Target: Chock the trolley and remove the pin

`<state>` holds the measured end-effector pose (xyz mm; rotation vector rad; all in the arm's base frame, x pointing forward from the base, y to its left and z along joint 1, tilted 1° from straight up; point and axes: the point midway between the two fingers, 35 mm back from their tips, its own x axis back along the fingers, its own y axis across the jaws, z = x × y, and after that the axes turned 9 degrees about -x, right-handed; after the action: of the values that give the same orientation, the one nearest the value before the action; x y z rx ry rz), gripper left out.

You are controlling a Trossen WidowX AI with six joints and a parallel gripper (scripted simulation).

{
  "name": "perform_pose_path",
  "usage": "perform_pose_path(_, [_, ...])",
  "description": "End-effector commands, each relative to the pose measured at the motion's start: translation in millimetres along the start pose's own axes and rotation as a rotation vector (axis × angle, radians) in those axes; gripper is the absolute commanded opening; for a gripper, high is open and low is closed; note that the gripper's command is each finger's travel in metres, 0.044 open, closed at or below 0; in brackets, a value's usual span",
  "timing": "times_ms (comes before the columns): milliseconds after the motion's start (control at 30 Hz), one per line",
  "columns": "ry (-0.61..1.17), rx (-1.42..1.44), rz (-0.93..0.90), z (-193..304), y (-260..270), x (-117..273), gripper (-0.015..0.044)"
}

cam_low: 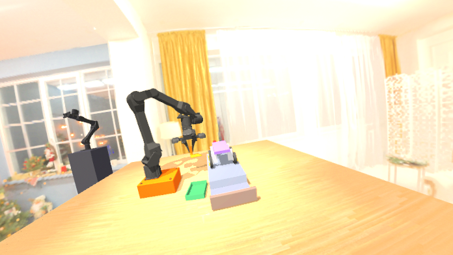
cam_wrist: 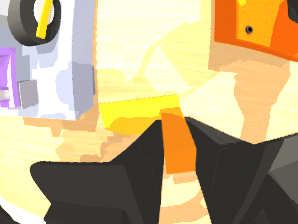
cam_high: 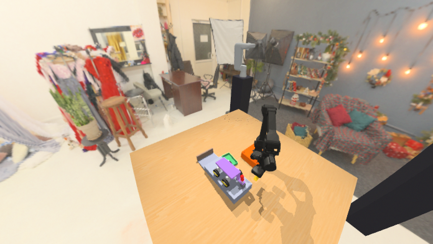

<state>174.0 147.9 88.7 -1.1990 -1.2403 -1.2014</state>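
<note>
Black fingertips in the lower half of the wrist view are clenched on the orange handle point(cam_wrist: 180, 145) point(cam_low: 191, 149) of the chock, whose yellow body point(cam_wrist: 140, 112) point(cam_low: 196, 155) point(cam_high: 256, 178) extends toward the left of that frame. Above them, the gripper point(cam_high: 257, 175) point(cam_low: 191, 149) point(cam_wrist: 178, 135) points downward right of centre in the top view, beside the ramp point(cam_high: 205, 164) point(cam_low: 226, 177) point(cam_wrist: 82, 85) and apart from it. On the ramp, near the centre of the top view, stands the purple-topped trolley point(cam_high: 228, 167) point(cam_low: 221, 147) point(cam_wrist: 9, 75), with the red-headed stop pin point(cam_high: 242, 177) point(cam_low: 214, 141) at its lower-right end. Up and left of the gripper lies the green tray point(cam_high: 229, 159) point(cam_low: 196, 190), between the ramp and the arm's orange base point(cam_high: 247, 155) point(cam_low: 159, 187) point(cam_wrist: 226, 22). The wooden table point(cam_high: 174, 187) point(cam_low: 293, 201) fills the lower middle.
</note>
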Motion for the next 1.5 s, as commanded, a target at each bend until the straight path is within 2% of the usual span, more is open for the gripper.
perform_pose_path(0, [0.005,-0.002,-0.003,1,0,14,0.0000])
perform_pose_path(433, [0.005,-0.002,-0.003,3,2,57,0.0000])
perform_pose_path(700, [0.005,0.004,-0.003,3,2,60,0.0000])
perform_pose_path(1467, [0.003,0.765,-0.007,4,2,60,0.0000])
